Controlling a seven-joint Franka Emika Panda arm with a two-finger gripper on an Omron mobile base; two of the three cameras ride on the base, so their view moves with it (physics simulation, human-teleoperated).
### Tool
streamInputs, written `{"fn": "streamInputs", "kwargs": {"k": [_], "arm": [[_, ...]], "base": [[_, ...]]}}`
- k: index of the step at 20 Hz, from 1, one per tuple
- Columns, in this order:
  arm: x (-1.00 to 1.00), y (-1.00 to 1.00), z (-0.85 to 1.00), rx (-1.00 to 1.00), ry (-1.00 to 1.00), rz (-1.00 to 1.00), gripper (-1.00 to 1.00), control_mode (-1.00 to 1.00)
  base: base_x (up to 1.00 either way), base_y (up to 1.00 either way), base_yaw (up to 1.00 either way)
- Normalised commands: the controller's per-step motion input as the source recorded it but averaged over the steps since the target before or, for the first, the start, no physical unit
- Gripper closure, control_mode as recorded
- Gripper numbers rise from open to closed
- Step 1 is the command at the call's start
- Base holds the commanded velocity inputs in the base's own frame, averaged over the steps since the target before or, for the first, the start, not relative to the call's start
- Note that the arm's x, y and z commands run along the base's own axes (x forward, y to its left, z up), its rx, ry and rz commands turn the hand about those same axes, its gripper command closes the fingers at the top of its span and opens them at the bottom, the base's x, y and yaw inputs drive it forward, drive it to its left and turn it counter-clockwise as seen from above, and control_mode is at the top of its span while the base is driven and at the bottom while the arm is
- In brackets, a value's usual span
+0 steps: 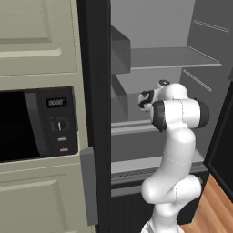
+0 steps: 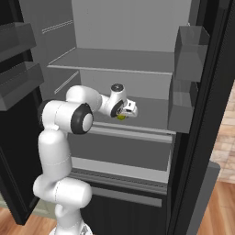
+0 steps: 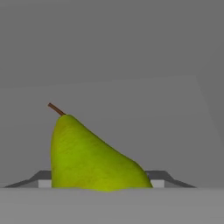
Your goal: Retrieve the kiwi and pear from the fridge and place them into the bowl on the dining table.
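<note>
Where shelf runs grey, one pear (image 3: 92,157)

Cream cabinet panels (image 1: 32,41) fill the left of the left base view. A black built-in microwave (image 1: 36,125) sits between them at middle left. Wooden floor (image 1: 214,209) shows at the lower right corner, in warm brown.

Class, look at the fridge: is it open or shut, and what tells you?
Open. The fridge shows its grey shelves, the door swings aside, and the gripper reaches inside to the pear.
</note>
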Motion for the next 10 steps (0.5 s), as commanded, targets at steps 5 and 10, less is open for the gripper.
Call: {"fn": "streamInputs", "kwargs": {"k": [5,10], "arm": [[-0.39,0.00,-0.29,0.00,0.03,0.00,1.00,-1.00],[-1.00,-0.11,0.30,0.00,-0.16,0.02,1.00,-1.00]], "base": [[0.00,0.00,0.00],[0.00,0.00,0.00]]}}
